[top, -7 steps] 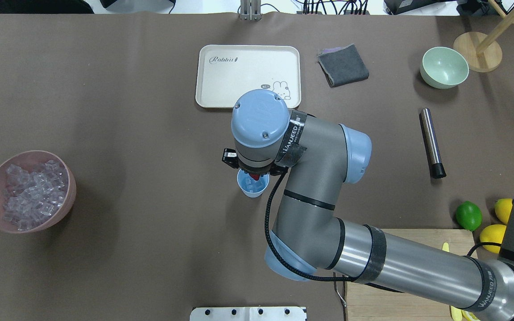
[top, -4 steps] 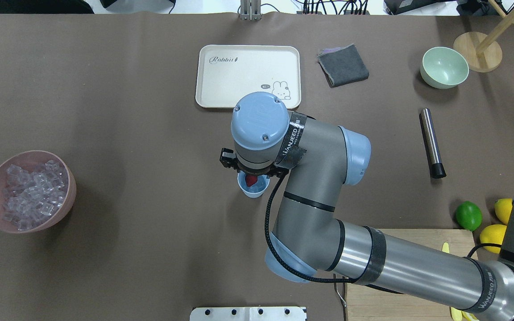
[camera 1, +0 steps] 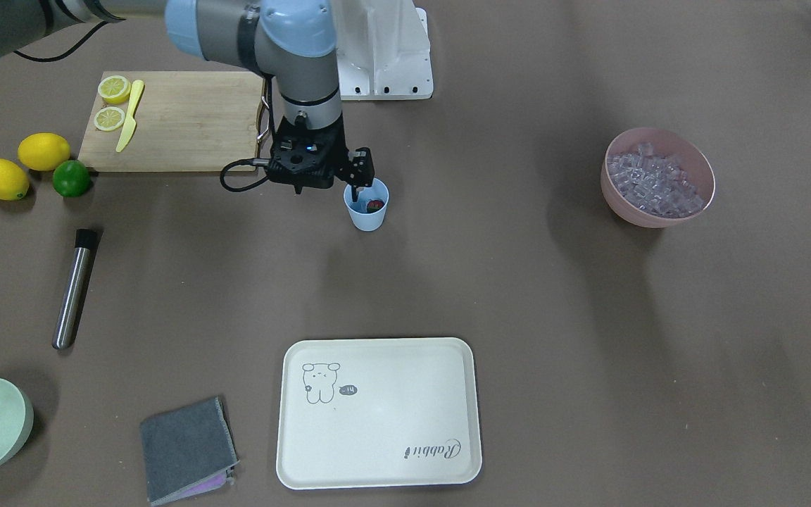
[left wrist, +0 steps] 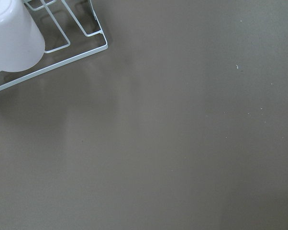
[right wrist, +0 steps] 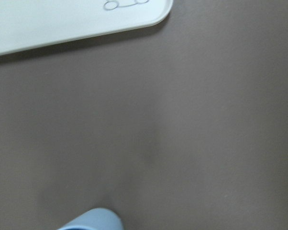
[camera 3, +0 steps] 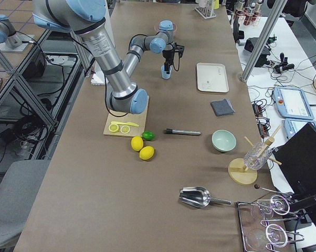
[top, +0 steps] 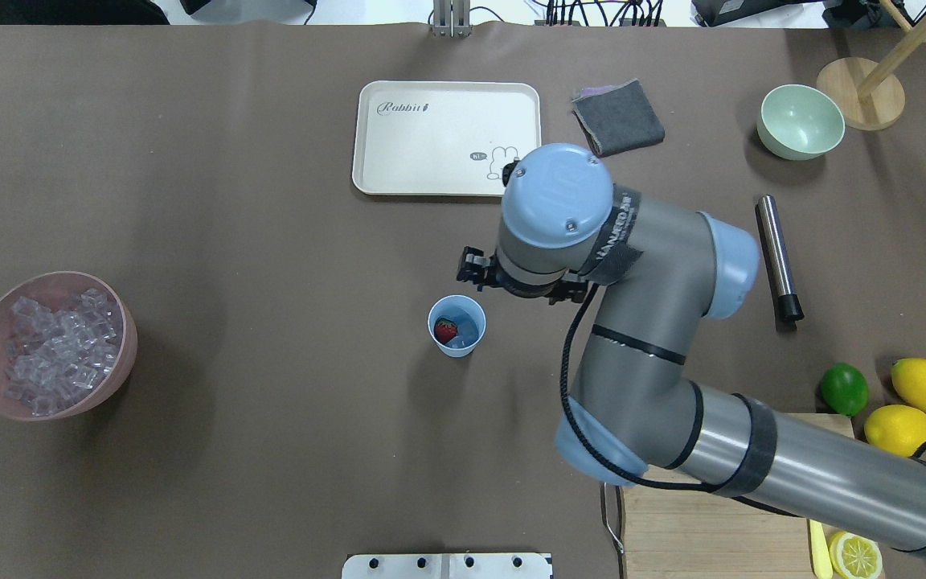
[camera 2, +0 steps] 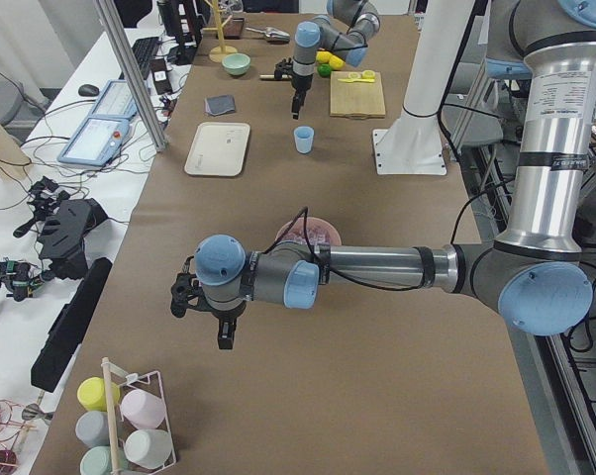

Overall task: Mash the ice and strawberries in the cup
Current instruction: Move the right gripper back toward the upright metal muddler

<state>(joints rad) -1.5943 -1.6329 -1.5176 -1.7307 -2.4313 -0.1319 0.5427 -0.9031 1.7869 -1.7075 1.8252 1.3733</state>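
Note:
The light blue cup [top: 456, 341] stands upright mid-table, also in the front view [camera 1: 366, 213]. A red strawberry [top: 446, 330] lies inside it beside a clear ice cube [top: 468, 330]. More ice [top: 53, 347] fills the pink bowl [top: 127, 354] at the far left. My right gripper [camera 1: 314, 187] hangs just to the right of the cup, above the table, empty; its jaws look apart, mostly hidden under the wrist. The right wrist view shows the cup's rim [right wrist: 91, 219] and a corner of the tray. My left gripper [camera 2: 224, 336] shows only in the exterior left view; it is empty, but I cannot tell whether it is open or closed.
A cream tray [top: 399, 161] lies behind the cup, with a grey cloth [top: 618, 117] and a pale green bowl [top: 801, 122] to its right. A metal muddler [top: 776, 256], a lime [top: 844, 388], lemons [top: 899, 429] and a cutting board [camera 1: 180, 120] lie on the right.
The strawberry dropped from my right gripper into the cup. The right arm then moved right, off the cup, leaving it uncovered.

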